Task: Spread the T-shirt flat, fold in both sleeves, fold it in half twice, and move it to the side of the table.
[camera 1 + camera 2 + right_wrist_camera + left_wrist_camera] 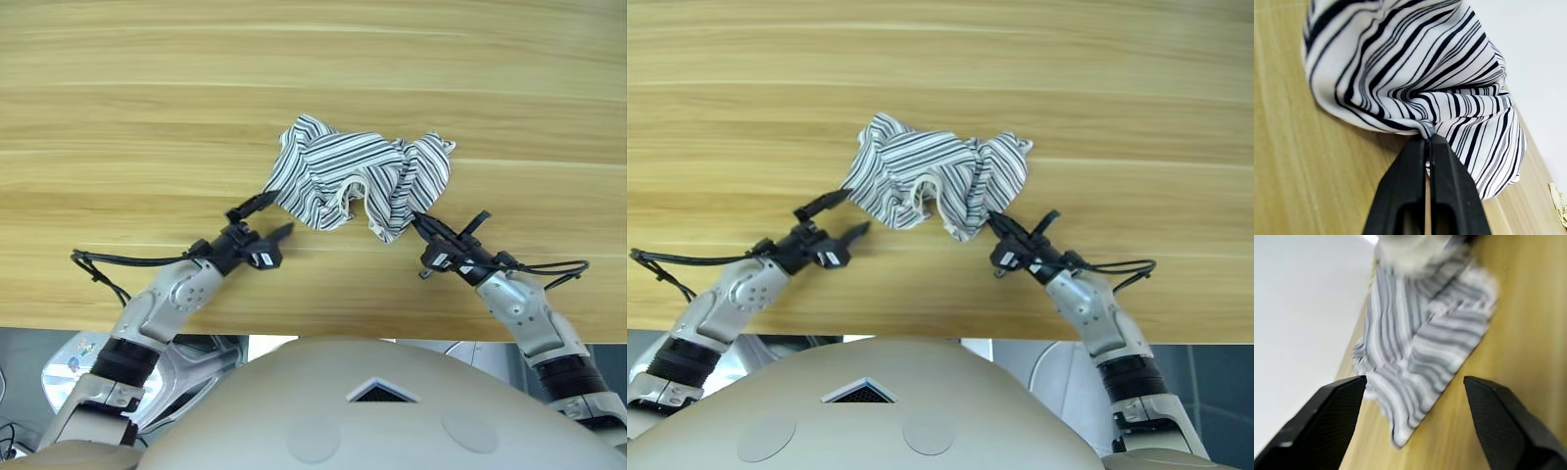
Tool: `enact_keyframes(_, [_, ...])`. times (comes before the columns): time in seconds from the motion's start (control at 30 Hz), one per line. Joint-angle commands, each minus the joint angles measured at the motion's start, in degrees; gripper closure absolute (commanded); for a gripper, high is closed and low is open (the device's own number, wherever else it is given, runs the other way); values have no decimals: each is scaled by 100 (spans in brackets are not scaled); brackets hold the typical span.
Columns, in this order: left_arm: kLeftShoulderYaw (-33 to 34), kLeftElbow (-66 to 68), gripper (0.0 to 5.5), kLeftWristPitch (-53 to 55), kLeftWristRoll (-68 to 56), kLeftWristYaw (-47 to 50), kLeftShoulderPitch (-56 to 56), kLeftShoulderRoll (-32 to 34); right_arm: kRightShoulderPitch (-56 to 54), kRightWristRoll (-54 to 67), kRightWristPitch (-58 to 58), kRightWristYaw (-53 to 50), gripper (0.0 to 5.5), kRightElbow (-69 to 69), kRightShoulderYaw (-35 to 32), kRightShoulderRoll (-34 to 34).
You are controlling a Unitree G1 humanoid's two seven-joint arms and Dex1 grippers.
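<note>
A black-and-white striped T-shirt (358,174) lies crumpled in a heap on the wooden table (294,59), near its front middle. My left gripper (271,215) is open at the heap's near-left corner, one finger touching the cloth edge, the other lower and free. In the left wrist view the T-shirt (1420,347) lies just ahead of the spread fingers (1327,426). My right gripper (419,224) is shut on the T-shirt's near-right edge. The right wrist view shows its fingers (1442,196) pinching a bunched fold of the T-shirt (1410,68).
Bare wood stretches wide to the left, right and far side of the heap. The table's front edge (294,335) runs just behind both wrists. Black cables (118,260) loop out to the side from each forearm over the table.
</note>
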Motion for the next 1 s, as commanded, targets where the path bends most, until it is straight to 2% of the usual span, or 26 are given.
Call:
enact_keyframes(0.03, [-126,-133,177,57,168,-581,156,377,104,-187,194,119,548,129,93,-29])
enact_keyframes(0.43, [36,-446,177,203,1222,-870,-595,898,225,-218,343,76,548,-79,184,105])
enact_keyframes(1.0, [-1076,1010,177,-162,1676,-520,-1683,69,262,-180,342,-12,548,-127,154,186])
